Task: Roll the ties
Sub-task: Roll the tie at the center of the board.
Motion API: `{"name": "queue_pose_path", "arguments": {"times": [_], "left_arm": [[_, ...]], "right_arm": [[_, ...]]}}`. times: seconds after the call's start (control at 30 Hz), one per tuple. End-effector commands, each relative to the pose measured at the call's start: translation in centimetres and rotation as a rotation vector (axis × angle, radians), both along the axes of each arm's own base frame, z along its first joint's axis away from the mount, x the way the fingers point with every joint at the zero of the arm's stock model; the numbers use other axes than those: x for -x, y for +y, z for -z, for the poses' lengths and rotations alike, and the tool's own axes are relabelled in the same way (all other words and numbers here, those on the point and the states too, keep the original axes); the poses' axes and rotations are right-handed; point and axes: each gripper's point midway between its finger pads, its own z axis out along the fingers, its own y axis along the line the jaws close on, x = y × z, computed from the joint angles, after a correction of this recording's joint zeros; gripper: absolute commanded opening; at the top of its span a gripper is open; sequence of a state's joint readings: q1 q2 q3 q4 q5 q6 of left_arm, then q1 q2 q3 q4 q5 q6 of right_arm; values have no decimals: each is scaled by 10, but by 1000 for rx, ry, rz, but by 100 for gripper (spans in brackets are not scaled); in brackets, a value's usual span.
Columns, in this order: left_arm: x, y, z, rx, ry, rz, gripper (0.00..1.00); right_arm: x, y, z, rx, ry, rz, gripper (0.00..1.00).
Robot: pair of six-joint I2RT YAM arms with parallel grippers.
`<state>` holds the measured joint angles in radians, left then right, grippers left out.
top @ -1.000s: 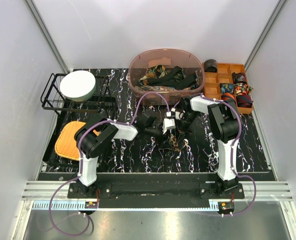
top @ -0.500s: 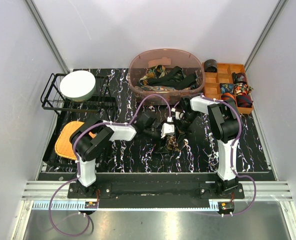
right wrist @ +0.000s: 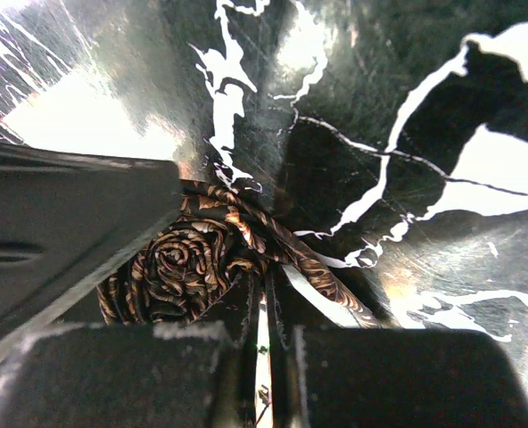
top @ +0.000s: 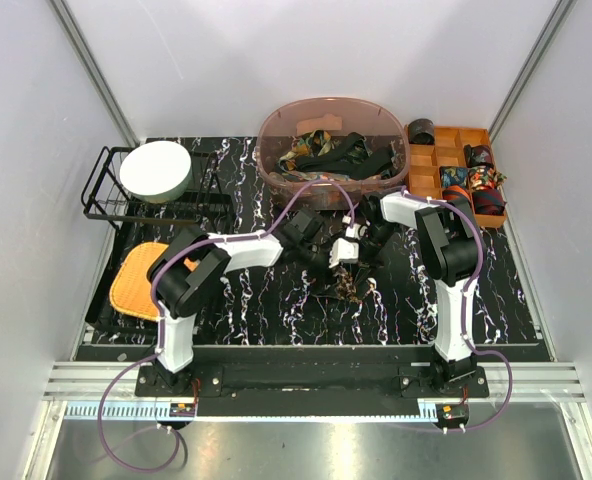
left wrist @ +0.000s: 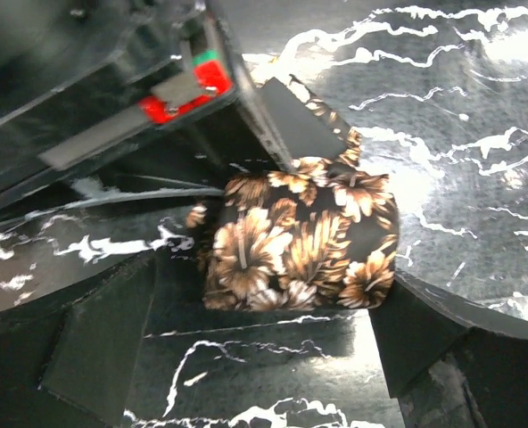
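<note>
A brown floral tie (left wrist: 300,241) lies rolled into a short bundle on the black marble table; in the top view (top: 346,287) it sits at the middle. Its spiral end (right wrist: 179,263) shows in the right wrist view, with a loose tail (right wrist: 331,281) running off to the right. My left gripper (left wrist: 268,308) is open, one finger on each side of the roll, and shows in the top view (top: 328,262). My right gripper (right wrist: 268,343) is shut and seems to pinch the tie's fabric beside the roll; it appears in the top view (top: 364,252).
A pink tub (top: 276,165) with several more ties stands at the back. An orange divided tray (top: 423,160) with rolled ties is at the back right. A black wire rack (top: 106,205) holds a white bowl (top: 156,170) at the back left. An orange mat (top: 136,285) lies at the left.
My left gripper has shifted a little to the right, closer to the right gripper and over the rolled tie. The right arm has hardly moved.
</note>
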<state>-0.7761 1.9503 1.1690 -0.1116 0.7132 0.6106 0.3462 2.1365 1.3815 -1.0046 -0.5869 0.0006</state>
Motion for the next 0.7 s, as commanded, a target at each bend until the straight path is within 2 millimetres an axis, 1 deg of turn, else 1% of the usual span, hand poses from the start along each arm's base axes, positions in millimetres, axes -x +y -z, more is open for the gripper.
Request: {"name": "queue_pose_path", "arguments": {"times": [0.0, 0.03, 0.1, 0.13, 0.17, 0.2, 0.27, 0.3, 0.33, 0.4, 0.43, 0.6, 0.63, 0.67], "left_arm": [[14, -12, -5, 24, 20, 98, 99], [14, -12, -4, 20, 27, 92, 99], [14, -12, 5, -10, 33, 80, 99], [12, -13, 6, -18, 30, 73, 97], [13, -12, 11, -33, 40, 66, 94], [12, -9, 14, -49, 38, 58, 86], [12, -7, 19, -65, 40, 48, 78], [11, -6, 20, -71, 34, 44, 69], [13, -2, 23, -78, 41, 45, 63], [15, 2, 22, -76, 29, 60, 56], [20, 5, 25, -82, 35, 73, 49], [35, 18, 31, -94, 6, 168, 35], [35, 20, 33, -99, -4, 183, 26], [37, 21, 35, -110, 1, 188, 19]], "right_arm": [[-33, -24, 59, 185, -217, -92, 0], [-33, -24, 59, 186, -218, -95, 0], [-33, -24, 59, 187, -219, -97, 0], [-33, -24, 59, 186, -221, -98, 0], [-33, -24, 58, 186, -221, -98, 0], [-33, -24, 58, 185, -223, -98, 0], [-32, -24, 58, 182, -219, -94, 0], [-30, -25, 59, 183, -215, -95, 0], [-31, -25, 58, 182, -216, -93, 0], [-30, -26, 59, 185, -214, -95, 0], [-30, -27, 59, 186, -215, -95, 0], [-31, -31, 58, 189, -211, -79, 0], [-32, -31, 59, 188, -211, -77, 0], [-32, -32, 59, 190, -210, -75, 0]]}}
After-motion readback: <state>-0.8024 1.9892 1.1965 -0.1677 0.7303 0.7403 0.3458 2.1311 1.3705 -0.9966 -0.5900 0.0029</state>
